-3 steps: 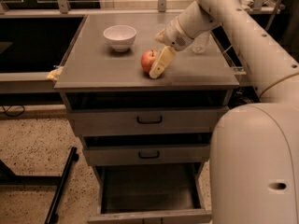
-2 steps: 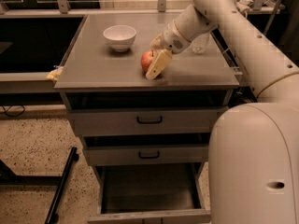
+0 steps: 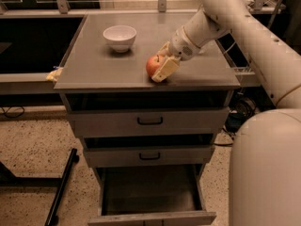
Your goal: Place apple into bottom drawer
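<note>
The red-orange apple [image 3: 151, 65] is on the grey cabinet top [image 3: 94, 65], near its front edge. My gripper [image 3: 159, 62] reaches in from the right and is shut on the apple. One tan finger [image 3: 165, 69] lies across the apple's right front side and the other is behind it. The bottom drawer [image 3: 150, 194] is pulled out below, and its dark tray interior is empty.
A white bowl [image 3: 120, 36] stands at the back left of the cabinet top. The two upper drawers with black handles [image 3: 150, 121] are closed. My arm and base [image 3: 268, 164] fill the right side. A black stand leg [image 3: 61, 187] lies on the floor at left.
The gripper and the apple have shifted slightly toward the front edge of the cabinet top. The bowl and drawers have not moved.
</note>
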{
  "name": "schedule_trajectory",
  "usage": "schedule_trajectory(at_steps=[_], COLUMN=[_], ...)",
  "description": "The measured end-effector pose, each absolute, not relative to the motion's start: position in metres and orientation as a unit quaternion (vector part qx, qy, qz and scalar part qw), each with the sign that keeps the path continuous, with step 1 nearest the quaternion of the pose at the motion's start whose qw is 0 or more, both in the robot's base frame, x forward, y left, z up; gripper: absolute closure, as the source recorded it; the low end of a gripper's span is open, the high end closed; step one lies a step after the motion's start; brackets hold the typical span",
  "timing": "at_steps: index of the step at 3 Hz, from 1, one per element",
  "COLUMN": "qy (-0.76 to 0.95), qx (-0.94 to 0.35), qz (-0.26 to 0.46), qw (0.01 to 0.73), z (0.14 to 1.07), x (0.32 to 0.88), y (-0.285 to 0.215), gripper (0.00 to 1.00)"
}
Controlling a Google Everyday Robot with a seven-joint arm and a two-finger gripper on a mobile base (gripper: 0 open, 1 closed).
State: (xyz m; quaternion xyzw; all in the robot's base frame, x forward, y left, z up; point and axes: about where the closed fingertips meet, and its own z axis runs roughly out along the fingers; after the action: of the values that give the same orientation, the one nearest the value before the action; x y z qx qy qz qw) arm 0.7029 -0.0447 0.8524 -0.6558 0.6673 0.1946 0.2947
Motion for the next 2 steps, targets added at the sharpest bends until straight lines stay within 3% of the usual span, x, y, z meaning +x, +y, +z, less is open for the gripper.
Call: schedule_trajectory(at_steps=[1, 2], qy=[0.653, 0.630], qx=[-0.664, -0.677], qz=[0.195, 0.191], qw=[0.309, 0.330], z=[0.866, 0.888], x=[0.668, 0.607], y=[-0.068, -0.098], gripper=[0.88, 1.00])
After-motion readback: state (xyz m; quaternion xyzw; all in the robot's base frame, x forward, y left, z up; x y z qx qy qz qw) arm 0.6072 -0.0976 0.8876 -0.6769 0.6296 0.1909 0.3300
